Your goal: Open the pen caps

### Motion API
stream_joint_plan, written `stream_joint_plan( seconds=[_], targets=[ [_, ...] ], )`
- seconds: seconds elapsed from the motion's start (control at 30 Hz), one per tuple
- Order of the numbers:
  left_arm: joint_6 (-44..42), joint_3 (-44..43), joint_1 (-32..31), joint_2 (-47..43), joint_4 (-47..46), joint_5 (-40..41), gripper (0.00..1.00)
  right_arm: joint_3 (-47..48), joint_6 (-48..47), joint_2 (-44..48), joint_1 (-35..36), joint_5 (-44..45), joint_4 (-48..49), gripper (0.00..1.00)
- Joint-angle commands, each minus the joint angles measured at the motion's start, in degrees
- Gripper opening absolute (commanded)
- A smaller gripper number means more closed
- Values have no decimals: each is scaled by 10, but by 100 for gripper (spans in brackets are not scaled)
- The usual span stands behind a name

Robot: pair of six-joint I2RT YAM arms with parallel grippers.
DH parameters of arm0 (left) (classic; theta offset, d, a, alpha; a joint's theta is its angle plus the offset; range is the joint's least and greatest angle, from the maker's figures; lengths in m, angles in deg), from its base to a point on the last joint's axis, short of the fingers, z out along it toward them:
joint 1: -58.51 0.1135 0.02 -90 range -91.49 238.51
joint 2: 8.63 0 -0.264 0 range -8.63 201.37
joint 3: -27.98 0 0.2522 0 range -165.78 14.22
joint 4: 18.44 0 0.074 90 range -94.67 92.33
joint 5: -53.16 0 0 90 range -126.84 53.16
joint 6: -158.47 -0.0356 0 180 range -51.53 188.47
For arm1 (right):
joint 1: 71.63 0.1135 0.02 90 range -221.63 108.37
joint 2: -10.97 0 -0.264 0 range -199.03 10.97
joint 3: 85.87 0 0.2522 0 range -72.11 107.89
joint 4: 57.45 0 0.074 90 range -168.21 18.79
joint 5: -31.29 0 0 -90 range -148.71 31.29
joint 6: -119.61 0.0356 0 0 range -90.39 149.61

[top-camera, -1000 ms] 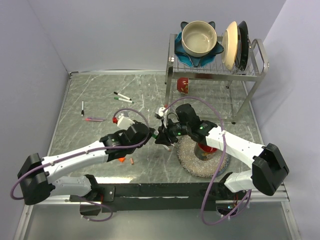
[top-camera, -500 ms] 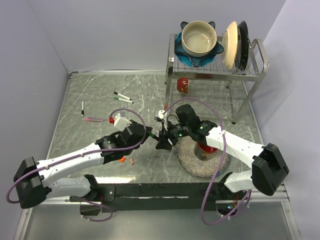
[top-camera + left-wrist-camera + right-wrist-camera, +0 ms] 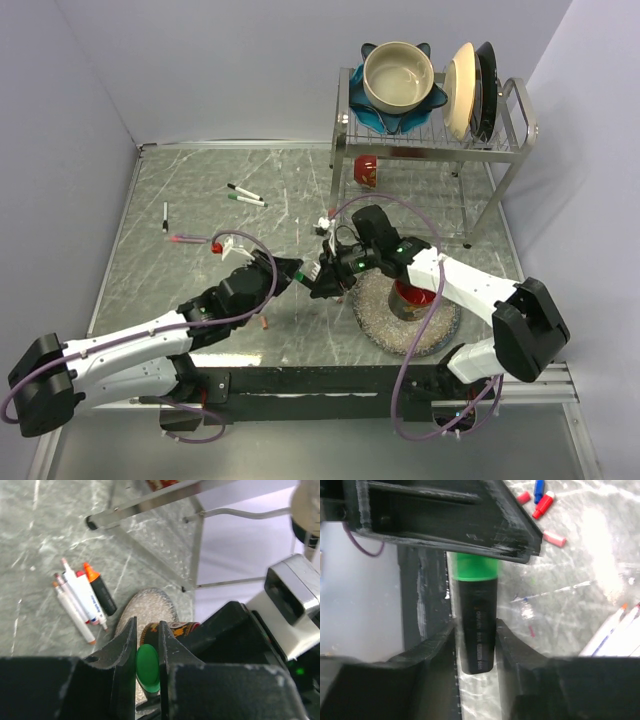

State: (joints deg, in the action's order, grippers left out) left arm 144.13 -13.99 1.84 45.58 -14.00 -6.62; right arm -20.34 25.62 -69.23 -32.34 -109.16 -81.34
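Note:
A black highlighter barrel (image 3: pixel 476 630) with a green cap (image 3: pixel 476 565) on its end is held between both grippers above the table. My left gripper (image 3: pixel 146 630) is shut on the green cap (image 3: pixel 148 667). My right gripper (image 3: pixel 476 627) is shut on the black barrel. In the top view the two grippers, left (image 3: pixel 296 272) and right (image 3: pixel 324 277), meet tip to tip at the table's middle. Loose red caps (image 3: pixel 543 505), a blue cap (image 3: pixel 538 487) and a pink-red cap (image 3: pixel 554 538) lie on the table below.
Uncapped white markers (image 3: pixel 75 602) and an orange-tipped black highlighter (image 3: pixel 100 592) lie by the dish rack leg (image 3: pixel 197 545). A round mat (image 3: pixel 405 315) with a red cup is under the right arm. Other pens (image 3: pixel 246 196) lie far left. The dish rack (image 3: pixel 430 130) stands at the back right.
My left arm has swung lower and to the left while its fingers stay at the highlighter's green cap. My right gripper has kept its hold on the barrel and shifted slightly.

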Motion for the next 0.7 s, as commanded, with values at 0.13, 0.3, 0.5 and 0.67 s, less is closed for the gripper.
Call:
stream_joint_plan(
  seconds=[0.13,0.3,0.5,0.67],
  targets=[
    [-91,19,78,-33,-133,-55,1,38,15,-13,-3,-65,-4,0],
    [-98,26,289,-117,-126,-204,1,40,-1,-8,0,-53,-23,0],
    [-109,-23,422,-118,-40,-295,1,52,-25,-19,16,-16,-48,0],
    [-106,-19,442,-139,27,-288,1,48,-32,-24,26,98,-41,0]
  ],
)
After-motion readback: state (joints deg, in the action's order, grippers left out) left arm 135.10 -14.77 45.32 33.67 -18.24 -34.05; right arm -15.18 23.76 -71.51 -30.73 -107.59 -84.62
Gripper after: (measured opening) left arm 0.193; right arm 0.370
